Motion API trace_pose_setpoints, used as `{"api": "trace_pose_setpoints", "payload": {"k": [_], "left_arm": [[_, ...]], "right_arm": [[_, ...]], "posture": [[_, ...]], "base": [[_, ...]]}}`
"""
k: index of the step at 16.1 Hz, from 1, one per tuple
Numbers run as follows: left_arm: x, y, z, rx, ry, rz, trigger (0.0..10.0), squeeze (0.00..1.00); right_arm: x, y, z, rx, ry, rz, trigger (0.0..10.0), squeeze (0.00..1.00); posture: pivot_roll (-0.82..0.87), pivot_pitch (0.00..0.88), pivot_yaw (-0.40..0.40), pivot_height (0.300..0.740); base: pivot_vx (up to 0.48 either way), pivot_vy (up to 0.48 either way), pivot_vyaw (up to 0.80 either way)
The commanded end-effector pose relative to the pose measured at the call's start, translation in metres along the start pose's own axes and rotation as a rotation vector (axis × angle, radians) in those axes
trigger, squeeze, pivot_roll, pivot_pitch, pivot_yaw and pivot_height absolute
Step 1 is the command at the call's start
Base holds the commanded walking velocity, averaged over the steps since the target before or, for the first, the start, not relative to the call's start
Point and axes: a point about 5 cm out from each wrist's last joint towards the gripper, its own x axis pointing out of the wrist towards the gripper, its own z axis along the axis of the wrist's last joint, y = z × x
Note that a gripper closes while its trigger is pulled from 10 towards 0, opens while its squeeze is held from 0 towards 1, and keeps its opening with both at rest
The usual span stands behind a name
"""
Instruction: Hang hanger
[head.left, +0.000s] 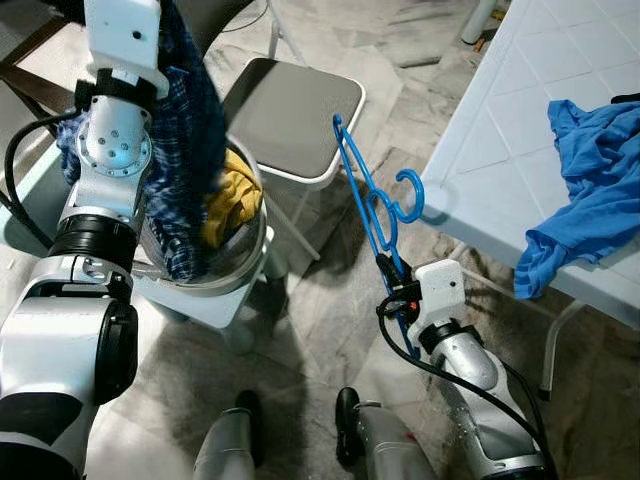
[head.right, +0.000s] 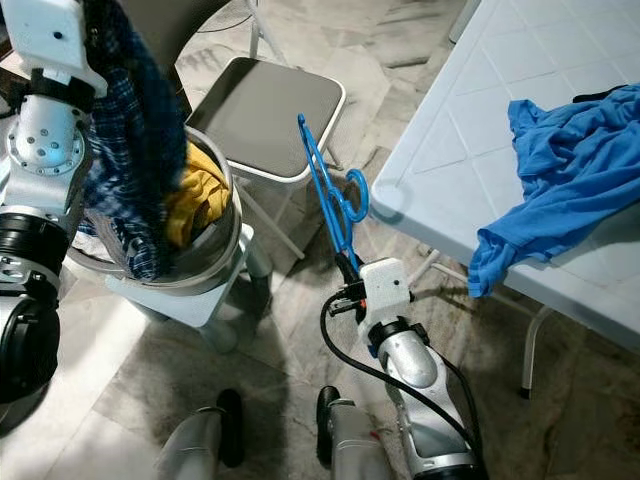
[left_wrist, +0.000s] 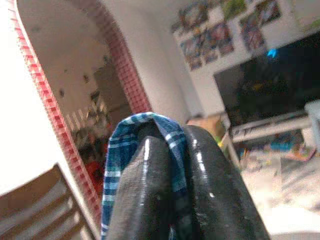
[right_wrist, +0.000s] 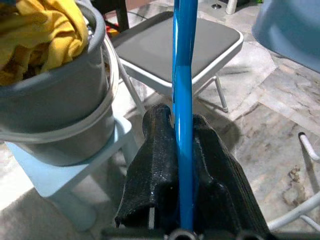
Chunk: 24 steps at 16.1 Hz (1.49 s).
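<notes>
Blue plastic hanger (head.left: 372, 200), judged light and stiff, is pinched at its bar by the right gripper (right_wrist: 184, 150); checked shirt (head.left: 190, 130) is clamped by the left gripper (left_wrist: 175, 170).

One blue hanger (head.left: 372, 200) stands upright, near and centre. Two pincers are in view: the right pincer (right_wrist: 184, 150) closed on the hanger's bar, and the left pincer (left_wrist: 182, 175) clamped on one blue plaid garment (head.left: 185, 130) at the left. One grey bucket (head.right: 215, 240) sits at the left on one pale blue stool (head.left: 215, 300), and it holds one yellow cloth (head.left: 235, 200). One folding chair (head.left: 290, 115) with a grey seat stands farther off in the middle. One white table (head.left: 500, 150) is at the right, carrying one blue shirt (head.left: 590, 170) that droops over its near edge. Two robot feet (head.left: 300, 420) show at the near edge.
</notes>
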Motion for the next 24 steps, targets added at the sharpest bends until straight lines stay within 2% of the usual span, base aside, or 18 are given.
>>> {"api": "trace_pose_setpoints", "payload": {"k": [1, 2, 3, 4, 5, 6, 8, 9, 11, 12, 14, 15, 16, 17, 20, 21, 23, 24], "left_arm": [[-0.023, 0.009, -0.027, 0.02, 0.127, 0.037, 0.0, 0.0], [-0.053, 0.014, -0.055, 0.038, 0.261, 0.043, 0.0, 0.0], [-0.081, 0.017, -0.076, 0.05, 0.379, 0.041, 1.8, 0.0], [-0.113, 0.019, -0.096, 0.06, 0.507, 0.029, 10.0, 0.14], [-0.16, 0.022, -0.119, 0.089, 0.701, 0.01, 10.0, 1.0], [-0.185, 0.021, -0.13, 0.041, 0.814, 0.0, 10.0, 1.0], [-0.214, 0.025, -0.14, 0.035, 0.955, -0.004, 10.0, 1.0], [-0.219, 0.032, -0.141, 0.039, 0.99, 0.03, 10.0, 1.0], [-0.212, 0.045, -0.136, 0.062, 0.924, 0.063, 10.0, 1.0], [-0.211, 0.052, -0.132, 0.128, 0.891, 0.044, 10.0, 1.0], [-0.215, 0.057, -0.128, 0.316, 0.852, -0.058, 10.0, 1.0], [-0.211, 0.057, -0.121, 0.457, 0.77, -0.169, 10.0, 1.0], [-0.209, 0.056, -0.119, 0.482, 0.743, -0.19, 10.0, 1.0], [-0.206, 0.053, -0.115, 0.488, 0.711, -0.21, 10.0, 1.0], [-0.218, 0.035, -0.101, 0.387, 0.648, -0.178, 10.0, 1.0], [-0.226, 0.025, -0.096, 0.322, 0.635, -0.132, 10.0, 1.0], [-0.231, 0.012, -0.081, 0.305, 0.565, -0.09, 10.0, 1.0], [-0.233, 0.009, -0.078, 0.276, 0.576, -0.039, 10.0, 1.0]], "right_arm": [[-0.003, 0.0, -0.003, -0.004, 0.004, 0.0, 10.0, 0.0], [-0.004, 0.0, -0.002, -0.004, 0.005, 0.002, 10.0, 0.0], [-0.004, 0.0, -0.003, -0.004, 0.008, 0.005, 10.0, 0.0], [-0.005, -0.001, -0.004, -0.006, 0.014, 0.011, 10.0, 0.0], [-0.006, 0.0, -0.005, -0.009, 0.022, 0.022, 10.0, 0.0], [-0.006, 0.0, -0.005, -0.011, 0.025, 0.033, 10.0, 0.0], [-0.006, -0.001, -0.004, -0.017, 0.027, 0.043, 10.0, 0.0], [-0.005, -0.002, -0.003, -0.019, 0.027, 0.046, 10.0, 0.0], [-0.006, -0.003, -0.004, -0.022, 0.03, 0.048, 10.0, 0.0], [-0.006, -0.002, -0.005, -0.021, 0.032, 0.049, 10.0, 0.0], [-0.004, 0.001, -0.004, -0.015, 0.028, 0.053, 10.0, 0.0], [-0.003, 0.002, -0.004, -0.012, 0.026, 0.054, 10.0, 0.0], [-0.002, 0.002, -0.004, -0.011, 0.025, 0.054, 10.0, 0.0], [-0.002, 0.001, -0.004, -0.01, 0.024, 0.054, 10.0, 0.0], [-0.002, 0.002, -0.005, -0.006, 0.023, 0.054, 10.0, 0.0], [-0.002, 0.002, -0.005, -0.005, 0.023, 0.052, 10.0, 0.0], [-0.002, 0.002, -0.005, -0.004, 0.025, 0.053, 10.0, 0.0], [-0.001, 0.003, -0.005, -0.003, 0.025, 0.058, 10.0, 0.0]], "posture": [[-0.19, 0.298, -0.01, 0.74], [-0.19, 0.3, -0.013, 0.74], [-0.19, 0.304, -0.024, 0.74], [-0.19, 0.309, -0.034, 0.74], [-0.18, 0.312, -0.042, 0.74], [-0.19, 0.313, -0.046, 0.74], [-0.19, 0.319, -0.061, 0.74], [-0.19, 0.318, -0.061, 0.74], [-0.18, 0.314, -0.059, 0.74], [-0.17, 0.314, -0.057, 0.74], [-0.17, 0.311, -0.05, 0.74], [-0.16, 0.312, -0.047, 0.74], [-0.16, 0.312, -0.046, 0.74], [-0.16, 0.312, -0.045, 0.74], [-0.15, 0.313, -0.035, 0.74], [-0.15, 0.314, -0.033, 0.74], [-0.15, 0.314, -0.037, 0.74], [-0.14, 0.309, -0.039, 0.74]], "base": [[0.0, 0.0, 0.0], [0.0, 0.0, 0.0], [0.0, 0.0, 0.0], [0.0, 0.0, 0.0], [0.0, 0.0, 0.0], [0.0, 0.0, 0.0], [0.0, 0.0, 0.0], [0.0, 0.0, 0.0], [0.0, 0.0, 0.0], [0.0, 0.0, 0.0], [0.0, 0.0, 0.0], [0.0, 0.0, 0.0], [0.0, 0.0, 0.0], [0.0, 0.0, 0.0], [0.0, 0.0, 0.0], [0.0, 0.0, 0.0], [0.0, 0.0, 0.0], [0.0, 0.0, 0.0]]}}
